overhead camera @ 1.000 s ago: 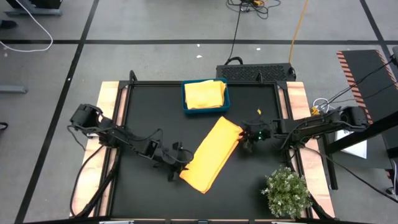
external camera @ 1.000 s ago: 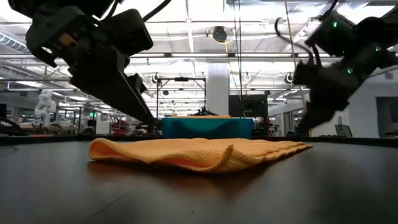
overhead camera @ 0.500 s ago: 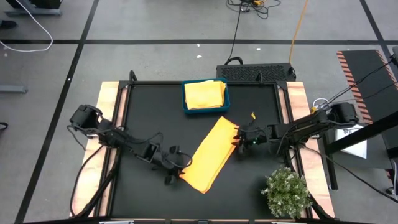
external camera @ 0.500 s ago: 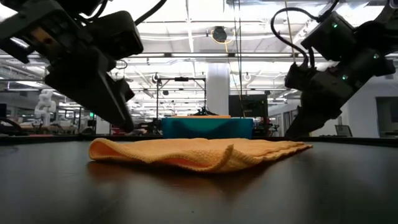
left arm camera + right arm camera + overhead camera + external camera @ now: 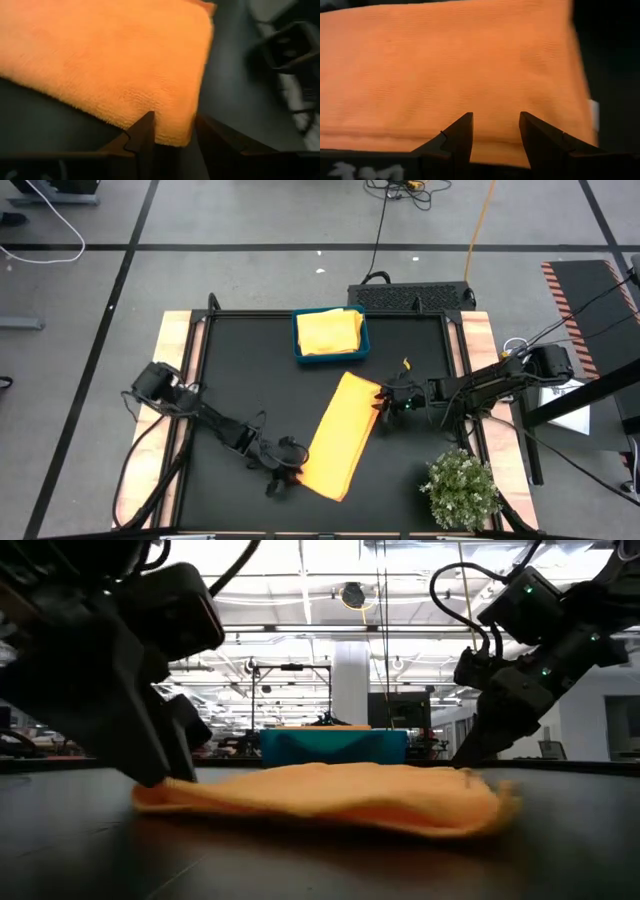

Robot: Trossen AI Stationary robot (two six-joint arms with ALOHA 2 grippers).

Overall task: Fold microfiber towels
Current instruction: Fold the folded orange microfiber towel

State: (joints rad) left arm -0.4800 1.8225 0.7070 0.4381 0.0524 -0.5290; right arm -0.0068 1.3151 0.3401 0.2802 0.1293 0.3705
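An orange microfiber towel, folded into a long strip, lies flat on the black table, slanting from the far right to the near left. My left gripper is open at the strip's near left corner, low over the table. My right gripper is open at the strip's far right end. In the right wrist view its fingers stand over the cloth just inside its edge. A pale yellow towel lies folded in the teal tray. My left gripper comes slanting down from the table's left, and its open fingers straddle the towel's near corner. The cloth's edge lies between them and meets the finger's inner side. The towel rests on the table. My right gripper slants down over the towel's far end; whether its fingers touch the cloth I cannot tell.
The teal tray stands at the table's far middle. A small bushy plant sits at the near right corner, on the near side of my right arm. Bare black tabletop lies left of the towel. Wooden rails edge the table's sides.
My left gripper has gone down and toward the table's near edge, along the towel's left side to its near corner. My right gripper has come a little left, onto the towel's far end. The towel's near end has shifted nearer and rightward; the strip looks narrower and flatter.
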